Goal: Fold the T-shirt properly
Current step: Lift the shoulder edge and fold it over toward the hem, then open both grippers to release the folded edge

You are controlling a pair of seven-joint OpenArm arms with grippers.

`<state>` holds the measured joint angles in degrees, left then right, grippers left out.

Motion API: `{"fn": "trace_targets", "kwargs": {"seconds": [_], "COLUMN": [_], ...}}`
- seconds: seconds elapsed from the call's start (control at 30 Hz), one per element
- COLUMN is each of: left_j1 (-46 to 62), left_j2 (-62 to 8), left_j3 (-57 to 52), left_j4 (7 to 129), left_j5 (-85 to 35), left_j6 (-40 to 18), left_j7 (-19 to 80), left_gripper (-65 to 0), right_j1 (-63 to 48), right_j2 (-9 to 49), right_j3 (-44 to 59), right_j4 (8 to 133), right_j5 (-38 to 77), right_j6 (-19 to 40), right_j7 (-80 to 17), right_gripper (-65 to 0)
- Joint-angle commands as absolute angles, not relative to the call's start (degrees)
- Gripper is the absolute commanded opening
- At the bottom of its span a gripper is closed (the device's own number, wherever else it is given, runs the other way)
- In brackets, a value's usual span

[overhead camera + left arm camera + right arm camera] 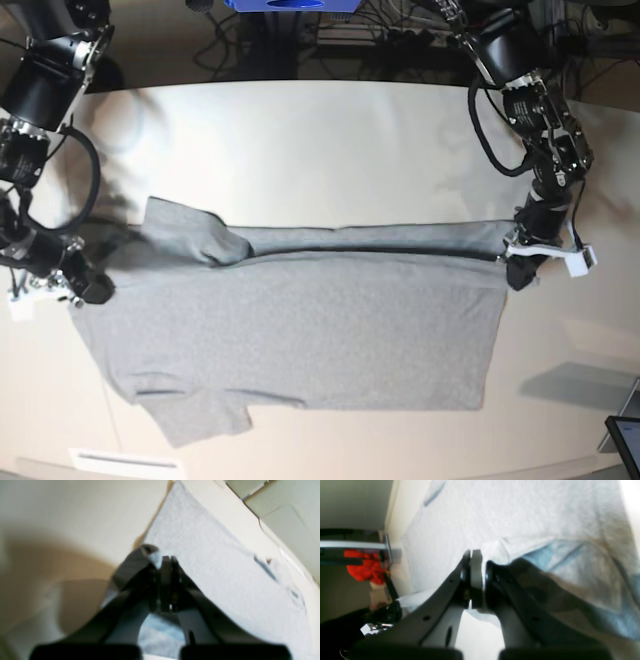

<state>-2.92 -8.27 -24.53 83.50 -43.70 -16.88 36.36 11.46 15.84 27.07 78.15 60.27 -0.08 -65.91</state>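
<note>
Grey cotton is filling most of the pale table: the T-shirt is partly lifted across the middle, plain side up, with an edge stretched between the two grippers above the table and one sleeve sticking out at the bottom near the front edge. The left gripper, at the shirt's edge on the right of the overhead view, is pinching the cloth with its jaws closed tight; the left wrist camera is showing a small tuft of fabric caught between the fingertips. Its arm is reaching in from the far corner and bending down steeply toward the table. The right gripper, at the opposite edge, is likewise clamped fully closed on a bunched fold of the shirt, seen close up between its fingers. That arm is hanging down from the other far corner, cable looping beside it.
</note>
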Motion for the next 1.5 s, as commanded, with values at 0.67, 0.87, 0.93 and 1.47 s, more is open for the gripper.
{"fn": "trace_targets", "kwargs": {"seconds": [0.67, 0.87, 0.93, 1.47], "left_j1": [-6.02, -7.16, -7.87, -9.71], "left_j2": [-12.70, -12.18, -10.86, -10.24], "left_j3": [-19.74, -19.74, -19.74, -20.35], "left_j4": [75.74, 75.74, 75.56, 72.40], "left_j5": [-44.70, -39.69, -35.03, -31.16], "left_j6": [-17.45, -17.45, -17.54, -17.63], "left_j7": [27.74, 27.74, 27.74, 27.74], "left_gripper": [-65.0, -65.0, -65.0, -65.0], "right_j1": [13.41, 13.41, 13.41, 13.41], "right_j2": [16.57, 16.57, 16.57, 17.01], "right_j3": [27.30, 27.30, 27.30, 15.25], "right_j4": [76.35, 76.35, 76.35, 75.47], "right_j5": [50.51, 50.24, 50.24, 50.24], "right_j6": [8.22, 8.31, 8.31, 8.31], "right_j7": [-62.20, -61.05, -60.97, -52.79], "right_gripper": [-64.9, -64.9, -64.9, -64.9]}}
